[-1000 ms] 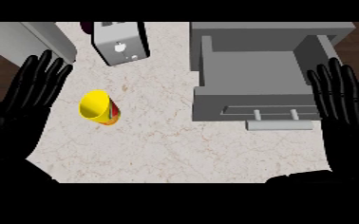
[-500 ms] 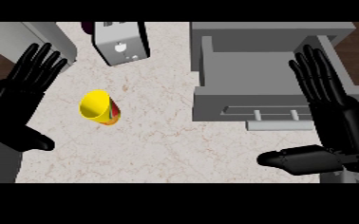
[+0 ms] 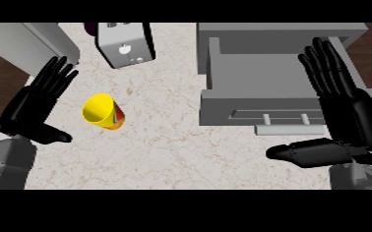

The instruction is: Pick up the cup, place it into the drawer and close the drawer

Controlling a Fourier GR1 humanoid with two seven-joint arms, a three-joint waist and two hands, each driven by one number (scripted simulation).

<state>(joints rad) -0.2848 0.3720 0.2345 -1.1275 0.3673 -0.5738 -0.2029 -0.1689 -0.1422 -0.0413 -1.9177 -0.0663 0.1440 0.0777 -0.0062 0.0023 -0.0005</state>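
Left hand (image 3: 36, 101) flat, fingers spread beside yellow cup (image 3: 102, 111), right hand (image 3: 338, 103) splayed over open drawer (image 3: 258, 73)

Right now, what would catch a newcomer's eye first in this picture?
The bright yellow cup on the pale counter, left of centre, stands out at once. Next come the two open black hands: the left hand just left of the cup, the right hand over the right side of the open grey drawer. A grey appliance sits behind the cup.
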